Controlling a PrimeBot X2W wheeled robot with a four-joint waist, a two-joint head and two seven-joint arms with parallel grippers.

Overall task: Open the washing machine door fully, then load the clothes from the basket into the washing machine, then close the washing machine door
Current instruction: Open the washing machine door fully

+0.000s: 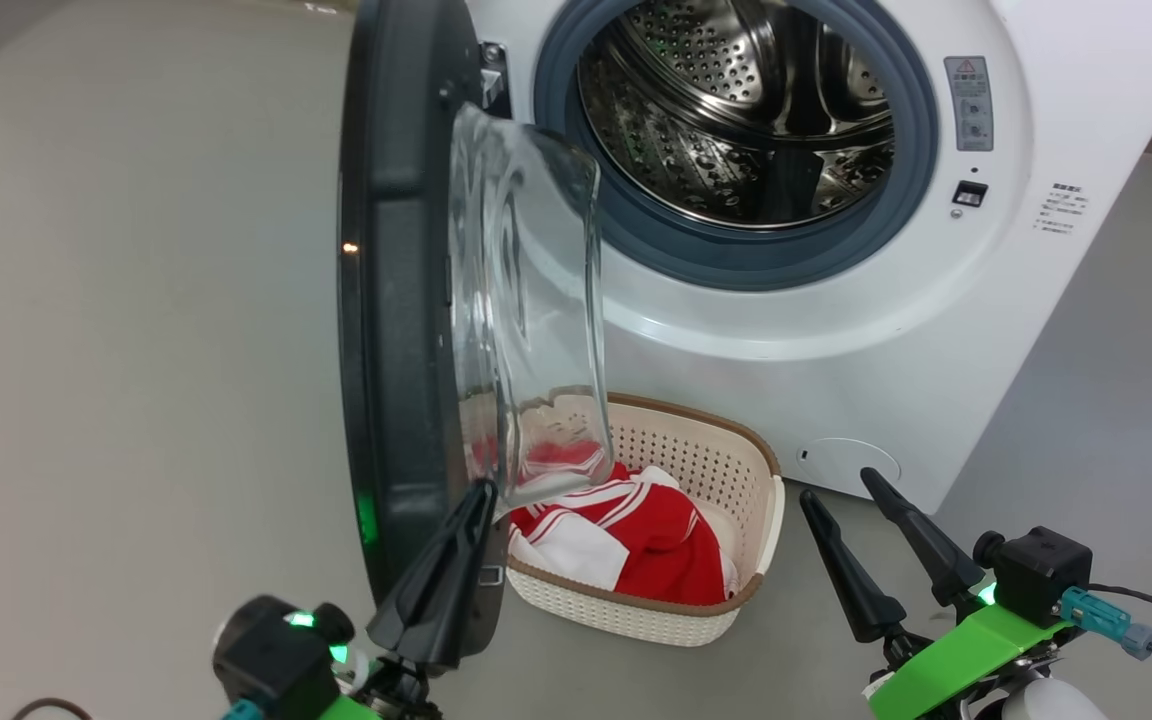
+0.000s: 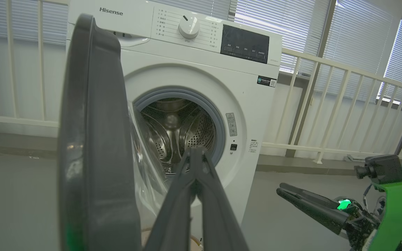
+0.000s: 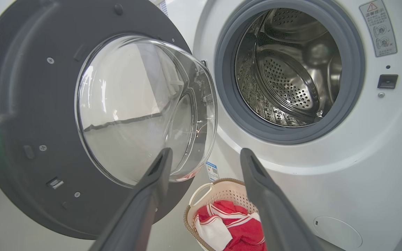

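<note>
Black door (image 1: 396, 300) stands swung out edge-on, just left of the left gripper (image 1: 481, 492); its jaws are pressed together, tips at the door's lower inner rim under the glass bowl (image 1: 526, 300); right gripper (image 1: 836, 484) jaws apart, holding nothing; basket (image 1: 726, 450) on the floor (image 1: 136, 400) between both sets of jaws, red clothes (image 1: 656, 530) inside; washing machine (image 1: 936, 350) drum (image 1: 736, 100) open beyond the jaws.

Bright, even daylight; wide-angle edge distortion.

White washing machine (image 1: 836, 330), steel drum exposed; black glass-bowled door (image 1: 391, 300) swung open off its front; at its foot, cream basket (image 1: 736, 450) holding red-and-white clothes (image 1: 661, 530).
</note>
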